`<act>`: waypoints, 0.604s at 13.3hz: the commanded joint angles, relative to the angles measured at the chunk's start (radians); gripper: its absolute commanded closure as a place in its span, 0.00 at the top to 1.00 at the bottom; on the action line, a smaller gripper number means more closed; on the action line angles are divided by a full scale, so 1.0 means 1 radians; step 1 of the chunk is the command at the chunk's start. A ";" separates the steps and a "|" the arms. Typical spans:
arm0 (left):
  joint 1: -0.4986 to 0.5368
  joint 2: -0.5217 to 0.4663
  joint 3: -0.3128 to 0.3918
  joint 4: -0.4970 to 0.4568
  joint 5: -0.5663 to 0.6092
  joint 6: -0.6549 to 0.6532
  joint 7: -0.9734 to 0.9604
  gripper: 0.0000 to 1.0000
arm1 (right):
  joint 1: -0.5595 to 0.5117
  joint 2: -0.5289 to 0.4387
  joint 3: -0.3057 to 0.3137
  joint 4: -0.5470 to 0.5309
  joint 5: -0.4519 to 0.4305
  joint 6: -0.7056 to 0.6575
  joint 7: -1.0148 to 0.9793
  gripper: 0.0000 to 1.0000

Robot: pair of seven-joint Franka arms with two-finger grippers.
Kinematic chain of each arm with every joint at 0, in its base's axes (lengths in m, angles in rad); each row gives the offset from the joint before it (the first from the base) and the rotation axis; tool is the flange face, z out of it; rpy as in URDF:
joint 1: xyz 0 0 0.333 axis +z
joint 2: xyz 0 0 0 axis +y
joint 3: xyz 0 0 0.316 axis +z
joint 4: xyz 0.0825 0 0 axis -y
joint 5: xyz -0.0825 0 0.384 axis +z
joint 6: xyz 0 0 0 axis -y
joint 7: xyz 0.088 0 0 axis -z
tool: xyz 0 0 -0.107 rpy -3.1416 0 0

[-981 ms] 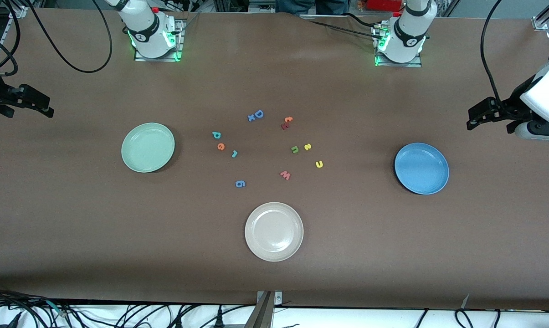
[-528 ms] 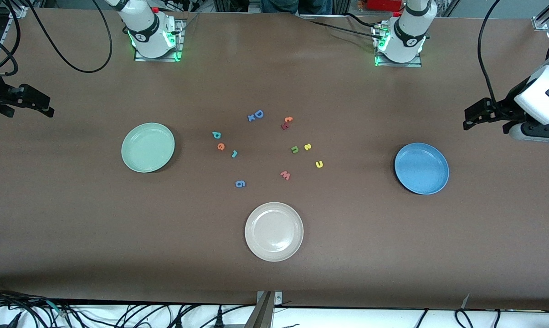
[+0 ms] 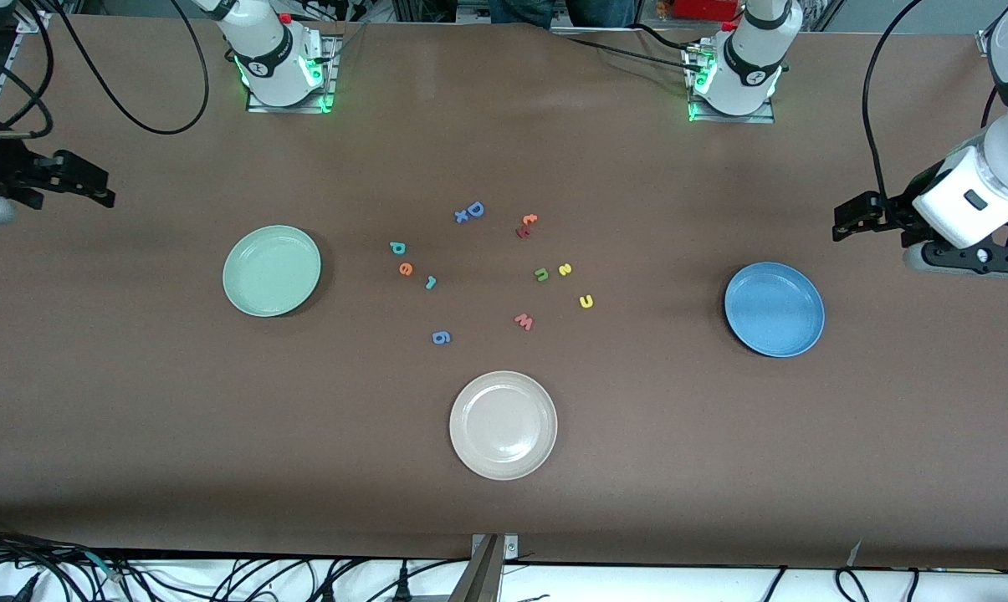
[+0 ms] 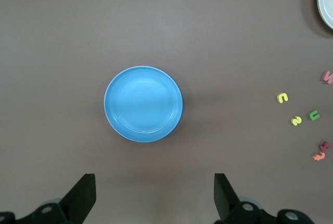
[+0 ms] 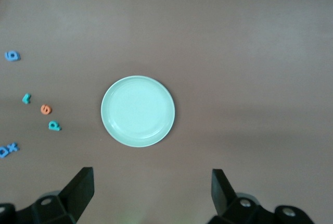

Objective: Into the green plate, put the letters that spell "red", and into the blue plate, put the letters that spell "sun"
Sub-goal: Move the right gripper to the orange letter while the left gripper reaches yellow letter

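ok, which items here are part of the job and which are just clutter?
Job: teal r, orange e, teal d, green plate; yellow s, yellow u, green n, blue plate.
Clutter: beige plate, blue D, blue 6, pink w.

Blue plate [image 4: 143, 104], left gripper [image 4: 155, 198] wide

Bare bench [image 3: 135, 401] rings the letter cluster [image 3: 487, 267]; plates sit at its 3, 6 and 9 o'clock, gaps between

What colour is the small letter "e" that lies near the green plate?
Orange. The letter "e" shows best in the right wrist view, between the teal "d" and "r".
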 commanded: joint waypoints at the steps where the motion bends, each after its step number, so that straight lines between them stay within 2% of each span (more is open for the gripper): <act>1: -0.019 0.044 -0.016 -0.004 -0.036 0.032 -0.001 1.00 | 0.076 0.077 0.000 0.015 -0.001 -0.006 0.005 1.00; 4: -0.065 0.049 -0.019 -0.092 -0.037 0.143 -0.003 1.00 | 0.170 0.139 0.000 -0.008 0.005 0.033 0.052 1.00; 6: -0.106 0.089 -0.019 -0.128 -0.062 0.225 -0.040 1.00 | 0.194 0.151 0.000 -0.092 0.028 0.156 0.125 1.00; 8: -0.140 0.133 -0.019 -0.160 -0.116 0.291 -0.193 1.00 | 0.243 0.153 0.000 -0.207 0.033 0.307 0.190 1.00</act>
